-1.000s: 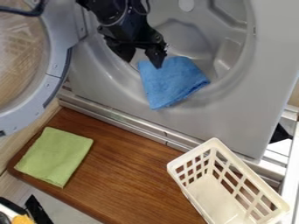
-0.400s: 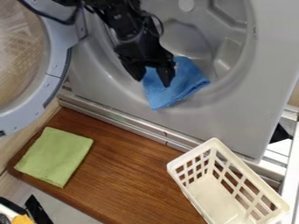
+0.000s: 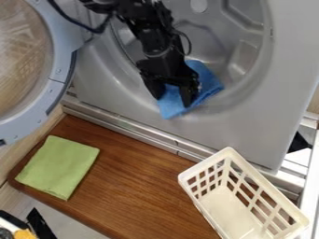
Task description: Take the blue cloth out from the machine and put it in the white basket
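Blue cloth (image 3: 211,83): lies folded across the lower lip of the machine (image 3: 274,116), upper middle of the frame, partly under the gripper (image 3: 171,98). At the end effector, see fingers parted, with blue fabric showing in the gap; appears to have hold of nothing, though cannot tell how firmly it presses on the fabric.

Could close too high above the folds and come away with nothing, or catch only one thin layer and lose it on lifting. Could also press hard against the metal lip beneath, from going too low on that curved edge. With a pinch near one side, might leave a trailing corner to drag on the lip.

Beyond that, must cross towards the white basket (image 3: 203,164) at lower right, over the wooden board (image 3: 137,172). Might release short and drape cloth over the rim, being a narrow target set at a slant.
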Available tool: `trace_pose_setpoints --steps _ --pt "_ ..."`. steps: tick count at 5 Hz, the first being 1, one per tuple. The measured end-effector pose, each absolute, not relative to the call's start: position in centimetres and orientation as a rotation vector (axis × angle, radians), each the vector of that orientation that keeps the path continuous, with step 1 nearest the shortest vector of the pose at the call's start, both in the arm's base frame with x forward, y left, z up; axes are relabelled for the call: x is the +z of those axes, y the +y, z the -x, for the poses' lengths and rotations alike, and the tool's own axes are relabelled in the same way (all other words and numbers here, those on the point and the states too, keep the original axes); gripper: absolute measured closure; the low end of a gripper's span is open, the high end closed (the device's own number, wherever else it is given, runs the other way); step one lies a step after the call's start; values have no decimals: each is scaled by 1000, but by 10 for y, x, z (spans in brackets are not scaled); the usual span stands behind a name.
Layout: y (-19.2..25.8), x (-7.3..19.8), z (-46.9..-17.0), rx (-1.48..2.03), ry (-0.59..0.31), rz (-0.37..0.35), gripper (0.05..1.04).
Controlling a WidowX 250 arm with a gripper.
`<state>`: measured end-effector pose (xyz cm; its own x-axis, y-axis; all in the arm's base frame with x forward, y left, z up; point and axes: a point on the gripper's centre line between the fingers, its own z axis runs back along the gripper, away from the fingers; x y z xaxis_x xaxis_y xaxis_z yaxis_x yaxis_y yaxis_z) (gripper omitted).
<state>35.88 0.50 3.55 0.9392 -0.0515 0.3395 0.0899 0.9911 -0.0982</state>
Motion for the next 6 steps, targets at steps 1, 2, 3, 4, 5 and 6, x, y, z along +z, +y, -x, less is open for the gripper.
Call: trace_pose_setpoints --steps 1,2,3,4,5,6 --pt "0 27 -358 -79 -307 86 113" --pt "2 23 -359 -66 -296 65 268" --pt "4 23 -359 -50 -298 53 538" --pt "2 23 -360 -54 -301 49 772" --pt "2 23 -360 -56 -301 54 917" --pt "5 23 -359 -45 -307 60 976"
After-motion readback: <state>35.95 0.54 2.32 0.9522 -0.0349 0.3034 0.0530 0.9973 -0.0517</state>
